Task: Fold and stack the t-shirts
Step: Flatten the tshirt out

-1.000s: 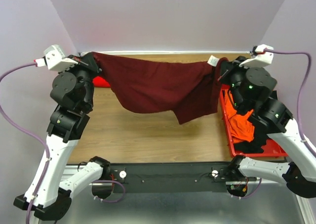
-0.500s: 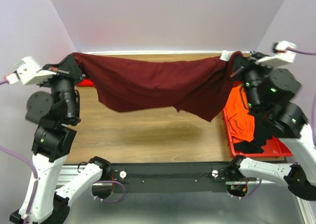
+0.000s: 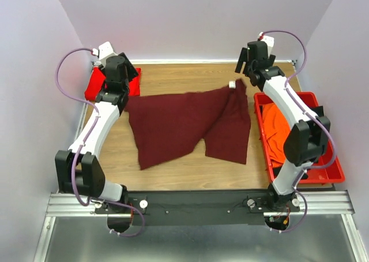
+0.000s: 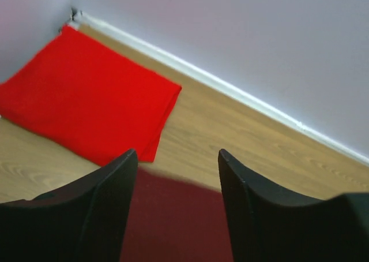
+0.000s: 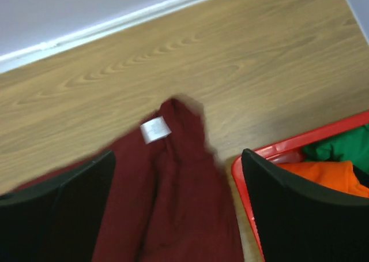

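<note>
A dark maroon t-shirt lies spread and rumpled on the wooden table, its white neck label at the back right corner. A bright red t-shirt lies folded in the back left corner. My left gripper hovers open over the maroon shirt's back left edge, with the red shirt just beyond and to the left. My right gripper is open above the label, with maroon cloth below the spread fingers. Neither holds anything.
A red bin stands along the right side, holding an orange cloth and some dark cloth. Its rim and a green cloth show in the right wrist view. The back wall runs close behind both grippers.
Both grippers have let go of the maroon shirt. It was stretched in the air between them and now lies on the table. Both arms have reached toward the back.
</note>
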You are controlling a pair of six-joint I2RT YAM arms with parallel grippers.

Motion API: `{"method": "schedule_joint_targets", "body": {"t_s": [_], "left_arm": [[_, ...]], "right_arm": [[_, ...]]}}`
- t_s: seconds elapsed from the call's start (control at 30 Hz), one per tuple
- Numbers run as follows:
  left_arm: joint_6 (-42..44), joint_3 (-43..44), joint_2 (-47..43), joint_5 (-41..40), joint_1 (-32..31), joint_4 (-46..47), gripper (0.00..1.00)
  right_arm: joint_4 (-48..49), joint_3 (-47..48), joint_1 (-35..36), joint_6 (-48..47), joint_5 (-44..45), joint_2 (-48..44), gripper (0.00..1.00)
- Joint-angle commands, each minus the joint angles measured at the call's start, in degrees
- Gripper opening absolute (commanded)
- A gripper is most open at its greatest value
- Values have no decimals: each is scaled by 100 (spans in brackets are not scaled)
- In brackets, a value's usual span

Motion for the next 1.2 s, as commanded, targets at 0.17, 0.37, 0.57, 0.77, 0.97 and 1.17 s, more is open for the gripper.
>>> {"method": "schedule_joint_targets", "body": {"t_s": [0.17,0.37,0.57,0.77,0.97,1.17], "left_arm": [[-810,-923,-1308,279,196,-317,70],[-1725,-3123,-2741,805,161,-370,64],[-2287,-4794,-3761,1044,-286,-554,59],[-3316,-5384,-3771,648,-1578,-862,54],[-3993,-5182,-3297,235,-2684,-1442,54],[-4310,-4533,-2954,-28,-3345,-2636,56]], "right_arm": [[-317,-1070,-267,933,-1178,-1356,100],[-98,-3341,-161,1487,-1727,-2572,93],[368,-4732,-65,1637,-1912,-3145,89],[685,-5084,128,1769,-1894,-2777,86],[773,-5128,190,1813,-1789,-2679,86],[782,-5233,190,1830,-1789,-2732,86]]}}
